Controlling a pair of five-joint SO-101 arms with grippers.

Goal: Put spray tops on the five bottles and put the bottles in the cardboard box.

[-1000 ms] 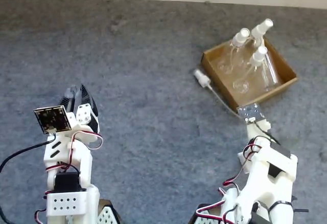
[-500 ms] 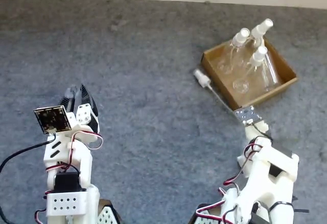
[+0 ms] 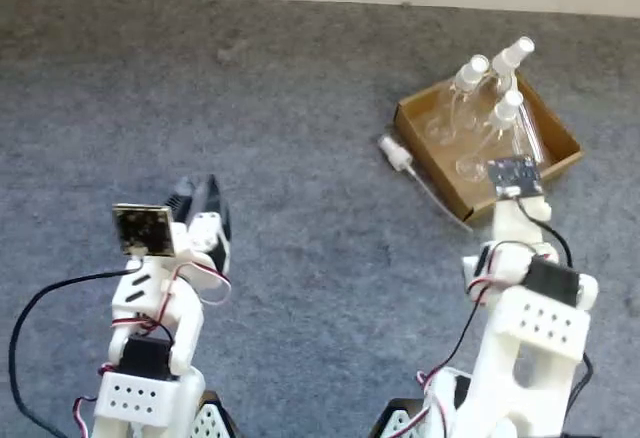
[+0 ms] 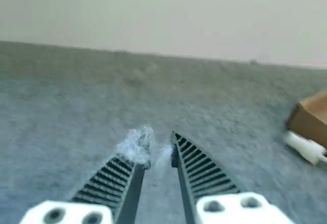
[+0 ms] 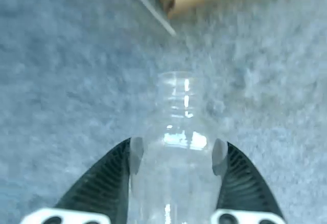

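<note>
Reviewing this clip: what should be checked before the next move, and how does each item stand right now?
1. Right gripper shut on bottle: ok.
2. Bottle's neck bare, ready for a top: ok.
3. Loose spray top lying beside box: ok.
4. Left gripper open and empty, free to fetch the top: ok.
5. Room in box beside its three capped bottles: cannot tell.

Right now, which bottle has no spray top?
The clear bottle in the right gripper: its threaded neck is bare, while the three bottles in the cardboard box wear white spray tops.
</note>
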